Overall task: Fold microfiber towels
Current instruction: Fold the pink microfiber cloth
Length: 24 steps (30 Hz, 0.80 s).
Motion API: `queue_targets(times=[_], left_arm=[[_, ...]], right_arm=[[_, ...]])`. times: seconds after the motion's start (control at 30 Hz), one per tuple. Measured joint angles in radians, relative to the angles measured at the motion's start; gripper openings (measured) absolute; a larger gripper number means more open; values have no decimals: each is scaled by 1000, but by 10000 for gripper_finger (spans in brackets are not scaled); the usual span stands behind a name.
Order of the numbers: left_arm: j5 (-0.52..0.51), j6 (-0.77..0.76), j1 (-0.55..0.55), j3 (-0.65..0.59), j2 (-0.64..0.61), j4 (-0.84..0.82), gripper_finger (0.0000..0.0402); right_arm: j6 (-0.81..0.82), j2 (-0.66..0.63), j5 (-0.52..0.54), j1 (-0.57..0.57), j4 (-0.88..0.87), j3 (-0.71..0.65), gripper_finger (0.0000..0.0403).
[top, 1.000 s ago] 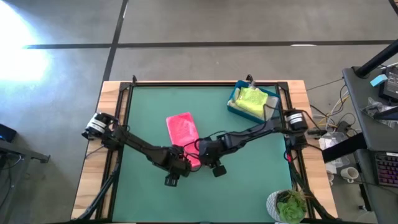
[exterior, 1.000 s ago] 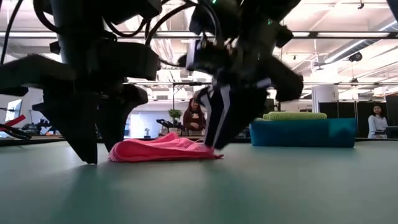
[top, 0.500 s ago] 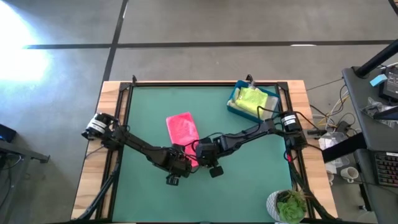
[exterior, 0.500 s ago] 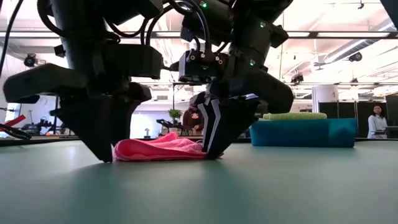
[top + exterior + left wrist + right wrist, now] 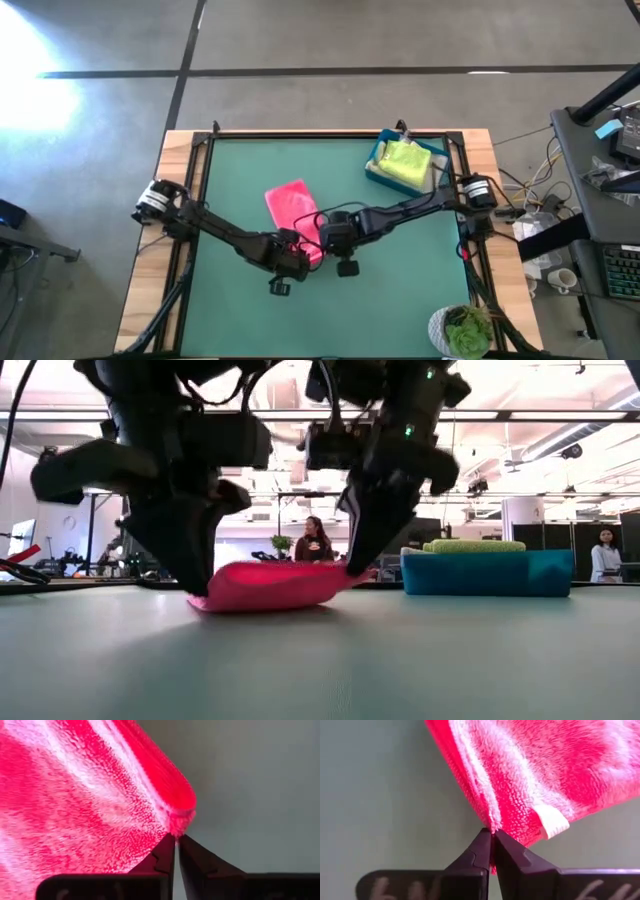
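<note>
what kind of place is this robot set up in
Probably an open-plan lab or office workshop. Behind the green table the low view shows long ceiling lights and people at desks; the high view shows a concrete floor and a cluttered desk with cables.

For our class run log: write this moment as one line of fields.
left tool: shut on pink towel corner | right tool: shut on other corner | edge lifted | bin: holds folded towels

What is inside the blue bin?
The blue bin holds folded towels: a yellow one on top from above, a pale green one showing over the rim at table level. Anything under them is covered.
</note>
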Motion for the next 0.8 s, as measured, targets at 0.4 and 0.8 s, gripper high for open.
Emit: queue_targets(times=[0.4,0.8], left_arm=[[35,-6,-1,59,-134,-33,8],[33,-11,-2,61,-198,-47,8]], right_arm=[[221,-113,-84,57,-85,0,9],[294,-96,-49,83,-66,2,9]])
